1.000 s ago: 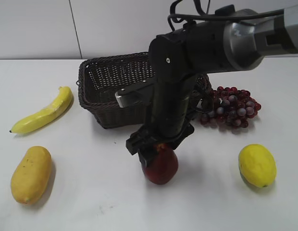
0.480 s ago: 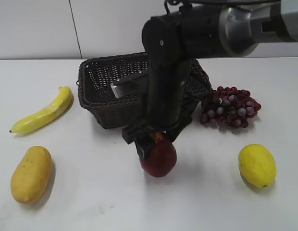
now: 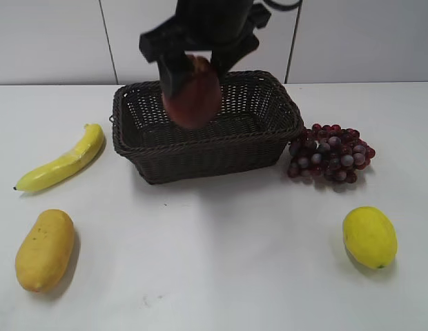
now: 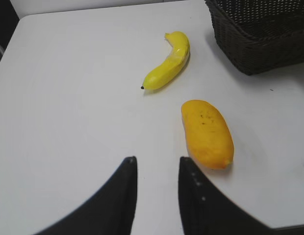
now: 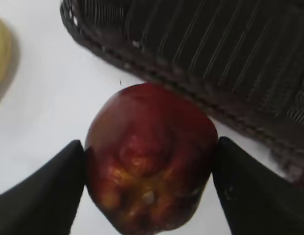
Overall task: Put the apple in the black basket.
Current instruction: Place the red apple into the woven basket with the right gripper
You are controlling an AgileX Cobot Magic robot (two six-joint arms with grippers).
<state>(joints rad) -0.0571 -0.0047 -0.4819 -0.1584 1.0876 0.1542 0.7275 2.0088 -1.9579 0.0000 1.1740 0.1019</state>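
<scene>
My right gripper (image 3: 193, 65) is shut on the apple (image 3: 192, 93), a dark red glossy fruit, and holds it in the air over the front left part of the black basket (image 3: 269, 148). In the right wrist view the apple (image 5: 151, 156) sits between the two black fingers (image 5: 149, 161), with the basket's woven rim (image 5: 191, 88) just beyond it. My left gripper (image 4: 157, 164) is open and empty above the white table; the basket's corner (image 4: 260, 49) shows at the top right of its view.
A banana (image 3: 62, 162) and a mango (image 3: 43, 249) lie left of the basket, also in the left wrist view (banana (image 4: 167, 62), mango (image 4: 207, 132)). A grape bunch (image 3: 331, 157) lies right of the basket. A lemon (image 3: 369, 236) lies at the front right.
My right gripper has lifted the apple off the table in front of the basket and carried it up, back and left to above the basket.
</scene>
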